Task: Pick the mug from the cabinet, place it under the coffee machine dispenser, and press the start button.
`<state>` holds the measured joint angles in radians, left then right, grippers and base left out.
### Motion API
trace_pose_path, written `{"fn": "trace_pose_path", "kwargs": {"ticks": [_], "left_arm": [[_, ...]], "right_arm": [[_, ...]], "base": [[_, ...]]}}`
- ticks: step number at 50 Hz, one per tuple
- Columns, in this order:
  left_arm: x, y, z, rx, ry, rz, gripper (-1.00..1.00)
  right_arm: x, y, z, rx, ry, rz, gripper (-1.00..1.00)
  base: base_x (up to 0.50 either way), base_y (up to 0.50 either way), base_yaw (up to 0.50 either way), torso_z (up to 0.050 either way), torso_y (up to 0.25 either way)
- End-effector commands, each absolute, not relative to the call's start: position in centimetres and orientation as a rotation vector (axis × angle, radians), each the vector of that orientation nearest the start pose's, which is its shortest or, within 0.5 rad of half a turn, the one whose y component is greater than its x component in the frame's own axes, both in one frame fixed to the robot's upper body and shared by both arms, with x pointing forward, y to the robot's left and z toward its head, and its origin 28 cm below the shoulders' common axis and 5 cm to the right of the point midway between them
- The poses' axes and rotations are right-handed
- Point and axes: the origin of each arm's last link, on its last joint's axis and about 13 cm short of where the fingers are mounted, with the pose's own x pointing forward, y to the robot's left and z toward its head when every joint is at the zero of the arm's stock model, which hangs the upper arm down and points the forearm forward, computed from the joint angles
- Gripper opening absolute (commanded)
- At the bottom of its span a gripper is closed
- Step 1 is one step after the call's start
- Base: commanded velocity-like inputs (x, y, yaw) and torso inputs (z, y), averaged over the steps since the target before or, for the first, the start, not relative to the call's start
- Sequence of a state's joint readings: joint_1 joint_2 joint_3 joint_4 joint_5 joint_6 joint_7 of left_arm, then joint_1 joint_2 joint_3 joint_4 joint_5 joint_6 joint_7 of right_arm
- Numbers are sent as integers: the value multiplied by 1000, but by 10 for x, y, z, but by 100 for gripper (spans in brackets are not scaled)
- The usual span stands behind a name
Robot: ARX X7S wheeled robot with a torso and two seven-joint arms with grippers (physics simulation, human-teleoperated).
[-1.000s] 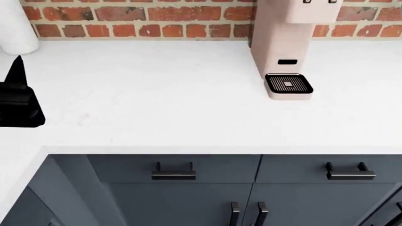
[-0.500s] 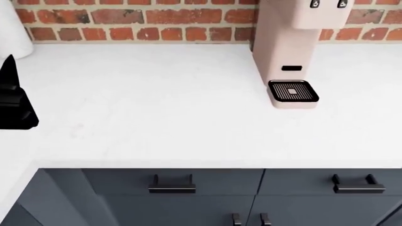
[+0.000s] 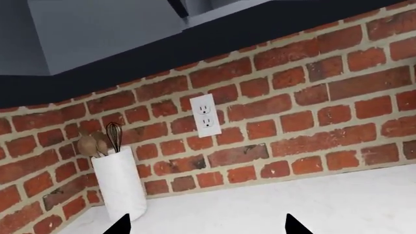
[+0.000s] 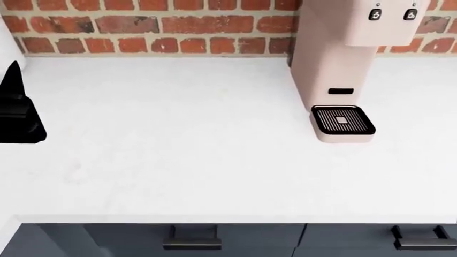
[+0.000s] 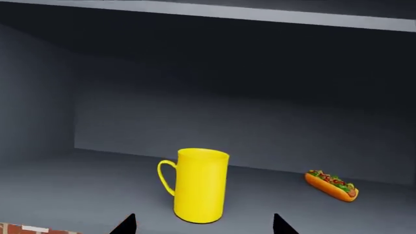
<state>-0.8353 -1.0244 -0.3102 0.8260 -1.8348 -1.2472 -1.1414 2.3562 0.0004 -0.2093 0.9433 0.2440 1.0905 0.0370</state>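
A: Inside the dark cabinet point(image 5: 97, 122), what sits on the shelf?

B: The yellow mug point(image 5: 200, 185) stands upright, handle to one side. A hot dog point(image 5: 332, 185) lies well apart from the mug. The right end effector point(image 5: 202, 225) is released, fingertips spread before the mug, not touching it.

A: And the other arm?

B: The left end effector point(image 3: 206, 226) is released too, facing a brick wall point(image 3: 312, 112), an outlet point(image 3: 206, 115) and a white utensil holder point(image 3: 119, 183). The coffee machine dispenser point(image 4: 335, 64) stands on the white surface point(image 4: 179, 139), its drip tray point(image 4: 344, 121) bare.

Matte black left claw point(image 4: 16, 110), angular body, pointed tips point(image 3: 120, 225); right tips point(image 5: 126, 224) alike.
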Motion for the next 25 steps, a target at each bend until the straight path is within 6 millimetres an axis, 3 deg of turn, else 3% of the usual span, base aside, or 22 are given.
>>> {"fn": "trace_pose_path", "kwargs": {"ticks": [1,13,25], "left_arm": [[145,292,299,273,-211,198,100],[147,291,298,273,-204,196,100],[148,291,299,272,-203,197,100]], "right_arm": [[275,-77,579,-92,-297,65,100],[280,-78,576,-96,-290,54,100],[284,-78,575,-96,-287,50,100]], "base": [[242,0,0,0,0],[257,1,0,0,0],[302,132,0,0,1]]}}
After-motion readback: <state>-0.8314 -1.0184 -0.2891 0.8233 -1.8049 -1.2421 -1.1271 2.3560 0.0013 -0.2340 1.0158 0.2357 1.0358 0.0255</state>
